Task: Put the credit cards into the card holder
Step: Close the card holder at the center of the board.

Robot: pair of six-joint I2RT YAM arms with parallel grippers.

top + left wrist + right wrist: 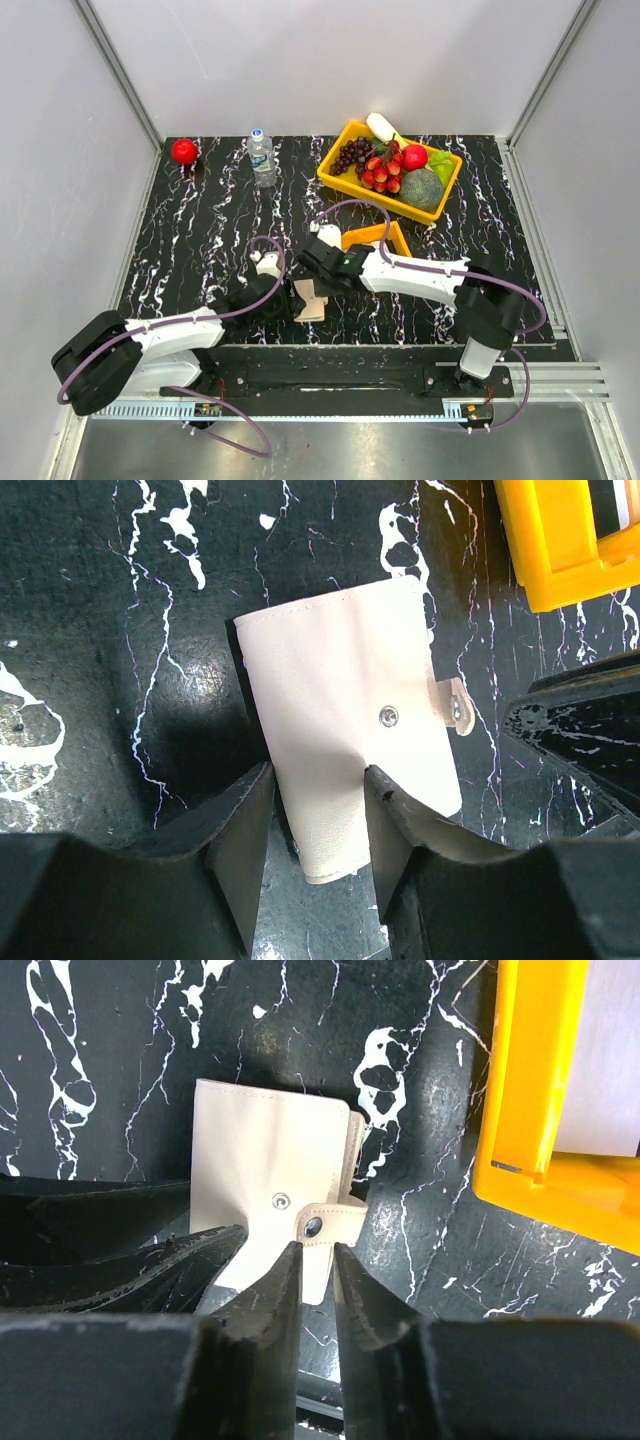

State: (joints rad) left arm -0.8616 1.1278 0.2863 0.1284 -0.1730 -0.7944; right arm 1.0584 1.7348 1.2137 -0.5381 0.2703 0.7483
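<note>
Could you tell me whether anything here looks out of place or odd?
On the card holder the snap strap is undone: it sticks out past the side edge instead of sitting on the stud on the cover, with the right gripper just by it. Nothing looks spilled or damaged.

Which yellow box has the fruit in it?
The big yellow tray at the back, heaped with grapes, red fruit and a head of broccoli. The small orange tray nearer the front shows no fruit.
</note>
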